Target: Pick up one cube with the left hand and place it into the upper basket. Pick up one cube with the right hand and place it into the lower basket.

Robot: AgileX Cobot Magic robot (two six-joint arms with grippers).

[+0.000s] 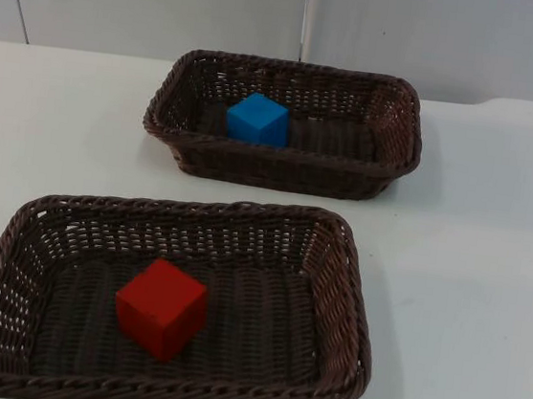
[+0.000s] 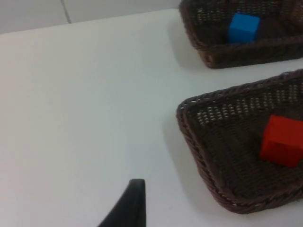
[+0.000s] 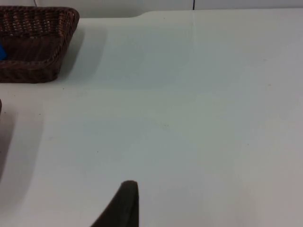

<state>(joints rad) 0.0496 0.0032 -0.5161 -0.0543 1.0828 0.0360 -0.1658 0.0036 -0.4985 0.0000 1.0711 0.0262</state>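
**Both cubes lie in the baskets, arms back over bare counter**

On the white counter (image 1: 488, 283) stand two dark wicker baskets. The upper basket (image 1: 391, 166) sits near the grey wall (image 1: 154, 4); the blue cube (image 1: 257, 120) rests on its floor, left of the middle. The lower basket (image 1: 342, 295) stands nearer, a strip of counter between the two. The red cube (image 1: 161, 307) lies inside it, left of centre, turned a little against the basket's sides.

The left gripper (image 2: 128, 208) hangs over bare counter, off to the left of the lower basket, touching nothing. From its wrist view one black fingertip can be seen, so how far its jaws are spread cannot be told. That view also takes in the red cube (image 2: 281, 141) and the blue cube (image 2: 243, 27) in their baskets.

The right gripper (image 3: 123, 205) is over bare counter to the right, apart from the upper basket (image 3: 47, 52). Its jaws' spread likewise cannot be told; it holds nothing visible.
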